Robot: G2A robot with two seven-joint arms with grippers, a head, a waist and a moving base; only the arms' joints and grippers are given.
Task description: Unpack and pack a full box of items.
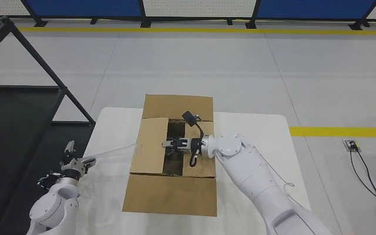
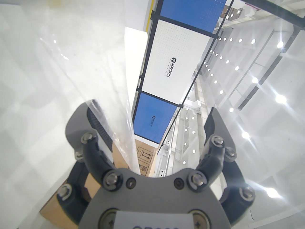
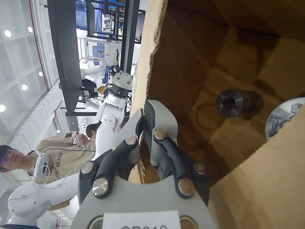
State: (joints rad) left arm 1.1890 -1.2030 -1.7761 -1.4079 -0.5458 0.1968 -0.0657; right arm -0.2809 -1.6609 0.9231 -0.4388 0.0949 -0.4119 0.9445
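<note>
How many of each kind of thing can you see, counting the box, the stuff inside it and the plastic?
cardboard box: 1
dark metal cylinder: 1
silver round part: 1
clear plastic sheet: 1
Total: 4. The flaps hide part of the inside, so more may be in there.

Setting: large indoor robotics test hall, not a home or a shop. Evidence: wide pale glossy floor (image 1: 194, 64) marked with yellow tape lines (image 1: 194, 29); area fenced by blue and white perforated partition panels (image 2: 176, 65) on black feet; black metal frame (image 1: 59, 89) beside a single white table (image 1: 114, 126) carrying a cardboard box (image 1: 170, 194). Also noted: high ceiling with rows of small round lights (image 2: 255, 80), white shelving (image 3: 19, 55) along a wall, and a floor socket (image 1: 351, 145) with trailing cable near the table.
</note>
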